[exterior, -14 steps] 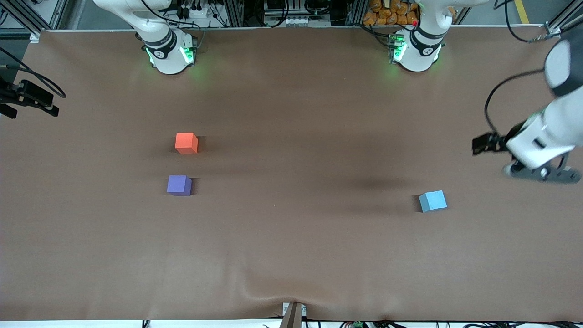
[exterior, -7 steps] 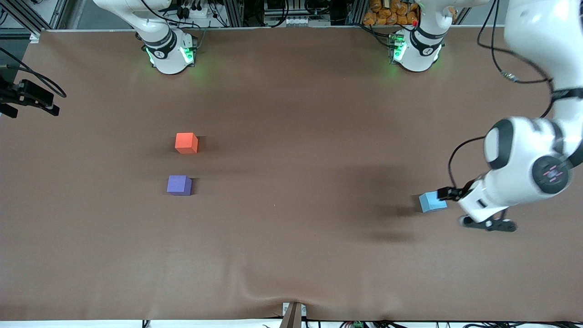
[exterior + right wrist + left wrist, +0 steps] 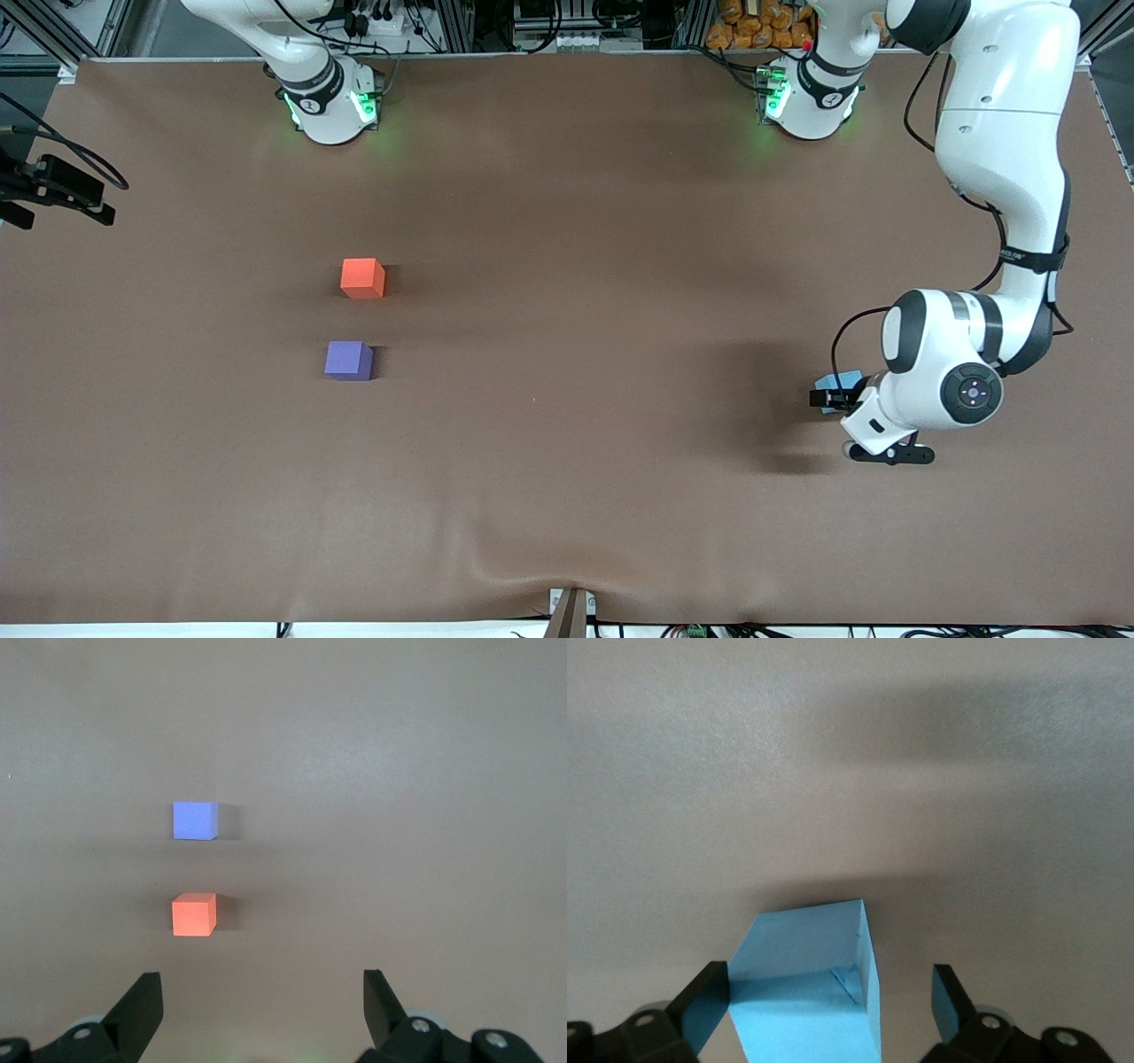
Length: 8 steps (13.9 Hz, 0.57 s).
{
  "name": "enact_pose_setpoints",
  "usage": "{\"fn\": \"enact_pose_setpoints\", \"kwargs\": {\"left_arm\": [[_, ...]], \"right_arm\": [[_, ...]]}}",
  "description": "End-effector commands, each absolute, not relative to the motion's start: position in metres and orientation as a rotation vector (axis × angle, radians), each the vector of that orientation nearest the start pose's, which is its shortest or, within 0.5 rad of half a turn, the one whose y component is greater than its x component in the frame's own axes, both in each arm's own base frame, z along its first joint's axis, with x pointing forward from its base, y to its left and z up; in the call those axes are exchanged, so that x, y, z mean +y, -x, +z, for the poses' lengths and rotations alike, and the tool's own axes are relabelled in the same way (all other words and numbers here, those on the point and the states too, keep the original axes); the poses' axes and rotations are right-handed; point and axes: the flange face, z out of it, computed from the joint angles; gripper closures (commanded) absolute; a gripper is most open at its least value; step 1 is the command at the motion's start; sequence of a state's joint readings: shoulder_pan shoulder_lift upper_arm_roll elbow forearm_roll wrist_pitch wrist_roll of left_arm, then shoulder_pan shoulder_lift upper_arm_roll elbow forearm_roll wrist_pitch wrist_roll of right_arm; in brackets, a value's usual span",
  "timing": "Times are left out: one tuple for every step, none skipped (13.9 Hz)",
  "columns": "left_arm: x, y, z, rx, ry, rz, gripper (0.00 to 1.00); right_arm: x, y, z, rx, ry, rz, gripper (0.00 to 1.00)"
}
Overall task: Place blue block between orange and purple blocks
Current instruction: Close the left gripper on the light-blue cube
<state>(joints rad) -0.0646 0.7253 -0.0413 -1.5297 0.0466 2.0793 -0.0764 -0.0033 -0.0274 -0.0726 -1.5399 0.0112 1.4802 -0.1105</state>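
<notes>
Straddling blue block (image 3: pixel 806 988), left gripper (image 3: pixel 824 1010) fingers (image 3: pixel 704 1001) spread, arm bent low

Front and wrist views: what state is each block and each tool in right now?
blue block: on the table, between the open fingers, not gripped.
orange block: on the table, untouched.
purple block: on the table, nearer the front camera than the orange one.
left tool: open, around the blue block.
right tool: open, waiting, holding nothing.

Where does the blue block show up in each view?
Front view: blue block toward the left arm's end of the table, partly covered by the left gripper.
Left wrist view: blue block between the open fingers.
Right wrist view: not in it.
Shared landmark: the left gripper.
</notes>
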Motion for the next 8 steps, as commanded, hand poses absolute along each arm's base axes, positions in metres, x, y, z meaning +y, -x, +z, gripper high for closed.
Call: {"fn": "enact_pose_setpoints", "kwargs": {"left_arm": [[-0.06, -0.674, 0.202, 0.039, 3.086, 0.327, 0.0], [-0.059, -0.672, 0.201, 0.04, 3.079, 0.333, 0.0], [-0.06, -0.672, 0.203, 0.043, 3.079, 0.329, 0.0], [-0.06, -0.674, 0.207, 0.026, 3.079, 0.316, 0.0], [-0.063, -0.676, 0.213, 0.029, 3.063, 0.292, 0.0], [-0.061, -0.682, 0.23, 0.046, 3.035, 0.241, 0.0], [-0.059, -0.684, 0.242, 0.054, 3.019, 0.208, 0.0], [-0.057, -0.684, 0.248, 0.052, 3.02, 0.201, 0.0]], "right_arm": [[-0.043, -0.536, 0.649, -0.029, 3.114, 0.051, 0.0], [-0.043, -0.536, 0.649, -0.032, 3.113, 0.056, 0.0], [-0.043, -0.536, 0.649, -0.041, 3.113, 0.056, 0.0], [-0.043, -0.536, 0.649, -0.041, 3.113, 0.056, 0.0], [-0.043, -0.536, 0.649, -0.041, 3.113, 0.056, 0.0], [-0.044, -0.535, 0.648, -0.041, 3.112, 0.068, 0.0], [-0.043, -0.535, 0.648, -0.044, 3.112, 0.068, 0.0], [-0.043, -0.535, 0.648, -0.044, 3.112, 0.068, 0.0]]}}
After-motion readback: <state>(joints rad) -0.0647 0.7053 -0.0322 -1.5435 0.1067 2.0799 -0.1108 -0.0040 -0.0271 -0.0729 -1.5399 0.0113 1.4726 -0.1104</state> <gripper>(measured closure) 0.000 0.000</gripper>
